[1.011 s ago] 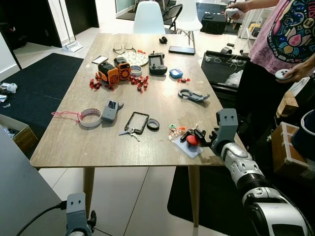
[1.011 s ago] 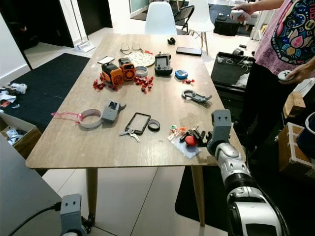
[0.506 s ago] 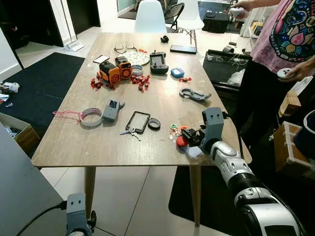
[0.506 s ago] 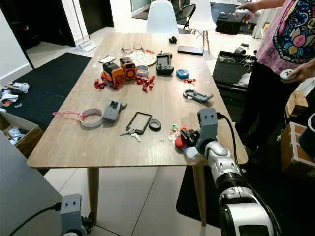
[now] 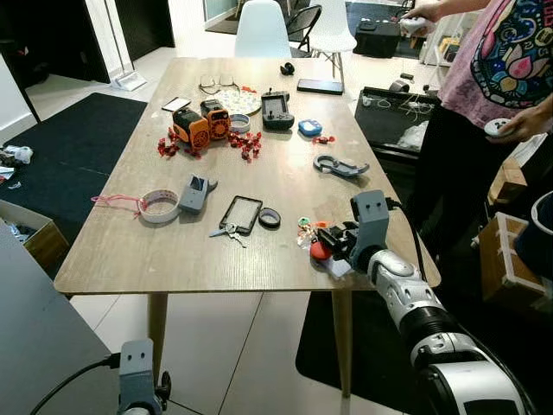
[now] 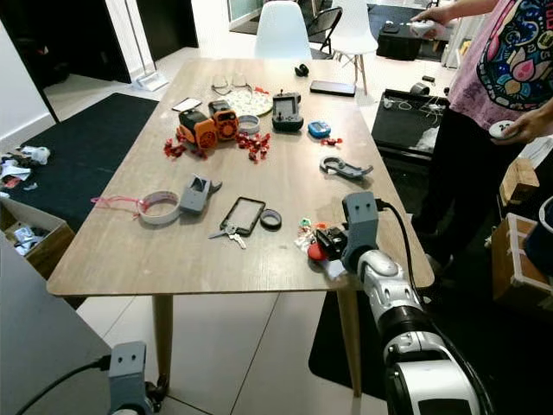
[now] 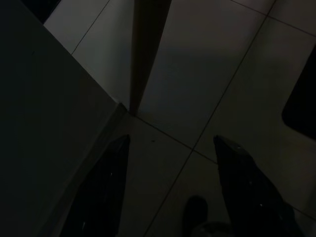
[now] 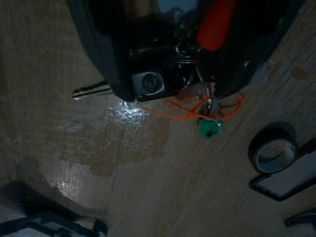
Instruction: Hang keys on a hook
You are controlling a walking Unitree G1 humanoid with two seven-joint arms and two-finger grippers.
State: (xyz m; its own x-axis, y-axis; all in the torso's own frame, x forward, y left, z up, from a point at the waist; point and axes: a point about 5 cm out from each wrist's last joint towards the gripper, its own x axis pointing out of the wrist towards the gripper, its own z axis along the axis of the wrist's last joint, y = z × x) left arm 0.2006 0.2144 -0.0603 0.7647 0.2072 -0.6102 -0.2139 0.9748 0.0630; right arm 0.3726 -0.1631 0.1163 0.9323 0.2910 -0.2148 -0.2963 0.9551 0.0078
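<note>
Early in the job, by the look of it. Right gripper (image 5: 333, 242) low over the near right corner of the wooden table (image 5: 173, 251), its 2 black fingers (image 8: 106, 54) open around the key bunch (image 8: 168, 81): black fob, red tag, orange loop and green bead dangling, 1 silver blade sticking out sideways just above the wood. Not grasped yet, then, nor lifted. Grey hook lying on the table beyond the keys, carrying and hanging both left to do. Left gripper (image 7: 168, 192) idle near the tiled floor, fingers spread and empty. Another set of keys (image 5: 226, 231) lying untouched beside the black frame (image 5: 241, 213)
</note>
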